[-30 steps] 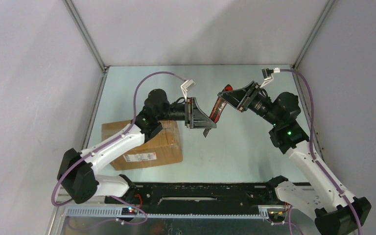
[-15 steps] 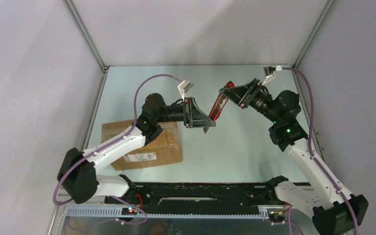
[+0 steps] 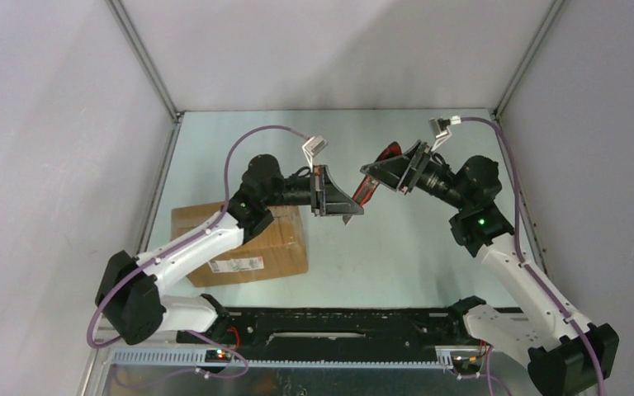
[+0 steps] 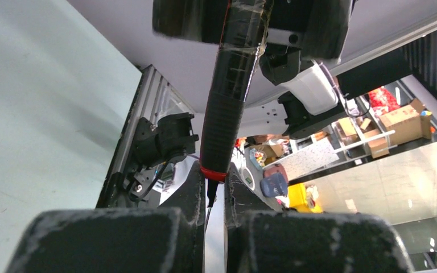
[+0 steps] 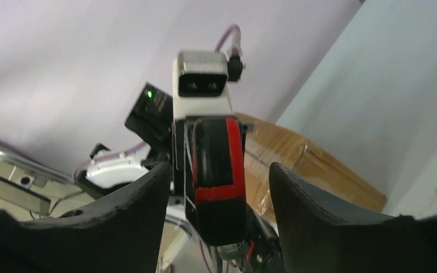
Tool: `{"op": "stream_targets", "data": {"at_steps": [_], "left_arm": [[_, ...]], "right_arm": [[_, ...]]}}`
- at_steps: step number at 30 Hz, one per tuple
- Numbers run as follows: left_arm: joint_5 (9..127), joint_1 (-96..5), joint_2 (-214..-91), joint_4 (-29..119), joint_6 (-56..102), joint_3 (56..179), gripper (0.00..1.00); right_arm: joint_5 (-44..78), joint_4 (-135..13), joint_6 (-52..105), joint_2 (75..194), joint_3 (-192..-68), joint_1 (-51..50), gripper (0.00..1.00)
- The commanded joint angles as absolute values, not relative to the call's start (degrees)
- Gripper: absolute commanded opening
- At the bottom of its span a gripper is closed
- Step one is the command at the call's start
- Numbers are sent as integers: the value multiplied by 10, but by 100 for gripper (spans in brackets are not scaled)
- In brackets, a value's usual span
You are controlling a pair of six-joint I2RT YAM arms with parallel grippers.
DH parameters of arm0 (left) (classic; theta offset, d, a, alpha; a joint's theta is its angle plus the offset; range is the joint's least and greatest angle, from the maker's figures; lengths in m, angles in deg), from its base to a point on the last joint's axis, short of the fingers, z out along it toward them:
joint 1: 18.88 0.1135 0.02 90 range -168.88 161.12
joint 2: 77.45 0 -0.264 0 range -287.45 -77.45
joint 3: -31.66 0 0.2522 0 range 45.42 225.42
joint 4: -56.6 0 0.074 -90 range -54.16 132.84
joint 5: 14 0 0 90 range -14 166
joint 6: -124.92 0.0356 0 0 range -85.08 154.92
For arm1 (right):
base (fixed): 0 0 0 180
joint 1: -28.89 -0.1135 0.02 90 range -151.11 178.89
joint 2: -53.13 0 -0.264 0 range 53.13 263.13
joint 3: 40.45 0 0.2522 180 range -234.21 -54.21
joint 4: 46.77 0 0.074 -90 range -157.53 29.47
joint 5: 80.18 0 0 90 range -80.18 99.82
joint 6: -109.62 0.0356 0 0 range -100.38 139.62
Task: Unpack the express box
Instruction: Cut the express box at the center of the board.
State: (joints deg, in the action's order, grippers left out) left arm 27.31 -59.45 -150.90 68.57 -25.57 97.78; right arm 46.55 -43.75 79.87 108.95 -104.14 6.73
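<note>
Two changes: left hand (image 4: 211,196) gripped tool (image 4: 227,108), right hand (image 5: 219,193) released.

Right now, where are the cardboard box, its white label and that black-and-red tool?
cardboard box (image 3: 285,239): top view, bare cardboard near its right edge.
white label (image 3: 235,265): top view, label's middle.
black-and-red tool (image 4: 226,108): left wrist view, mid-handle.

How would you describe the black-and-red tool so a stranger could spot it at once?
Start at the green table, then look in the air above its middle. There the left claw pinches the tool: a slim black handle with red trim, the only thing held off the table.
</note>
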Motion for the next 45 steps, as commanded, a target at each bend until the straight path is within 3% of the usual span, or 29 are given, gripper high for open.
{"op": "stream_targets", "data": {"at_steps": [1,7,13,20,26,34,37,41,45], "left_arm": [[252,-594,-1488,636,-194,1034,0],[233,-594,-1500,655,-211,1047,0],[208,-593,-1511,621,-196,1070,0],[193,-593,-1519,549,-153,1091,0],[188,-594,-1528,536,-152,1103,0],[194,-594,-1540,548,-167,1119,0],[193,-594,-1540,548,-168,1119,0],[194,-594,-1542,553,-174,1120,0],[203,-591,-1545,493,-139,1133,2]], "right_arm": [[526,-488,742,1068,-1040,56,69],[544,-516,711,1070,-1040,42,65],[550,-469,718,1088,-1040,27,50],[554,-445,704,1085,-1040,29,46],[562,-459,688,1078,-1041,25,29],[533,-451,684,1076,-1024,7,43],[528,-445,688,1076,-1021,7,31],[530,-439,691,1083,-1020,7,3],[505,-422,709,1076,-1000,9,0]]}}
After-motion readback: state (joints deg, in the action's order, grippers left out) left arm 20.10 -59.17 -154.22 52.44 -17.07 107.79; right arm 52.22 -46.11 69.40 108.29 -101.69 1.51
